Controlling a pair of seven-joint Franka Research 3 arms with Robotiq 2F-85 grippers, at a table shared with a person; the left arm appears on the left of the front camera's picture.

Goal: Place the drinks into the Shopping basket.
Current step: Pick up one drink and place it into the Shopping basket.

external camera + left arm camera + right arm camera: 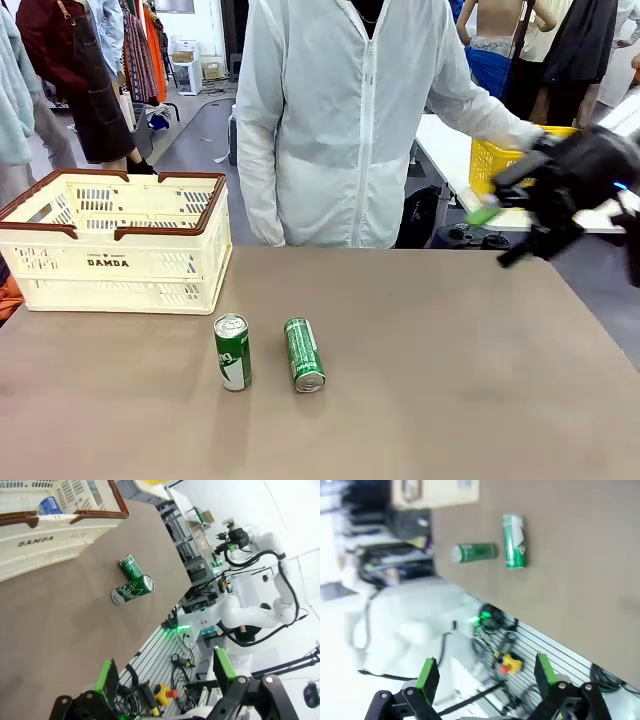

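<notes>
- Front view: the left green can (232,351) stands upright and the right green can (304,354) lies on the table (450,380) just before the Shopping basket (115,245). The right one's long axis runs near-to-far. The left one's top faces up and the right one's faces the robot. The right end effector (505,215) hangs raised, fingers apart, empty.
- Left wrist view: the left end effector (165,680) is spread and empty. A blue can (50,505) is already in the basket.
- Right wrist view: the open fingers are well away from both green cans.

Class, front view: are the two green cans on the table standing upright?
No, the left green can stands upright, but the right green can lies on its side on the table.
</notes>
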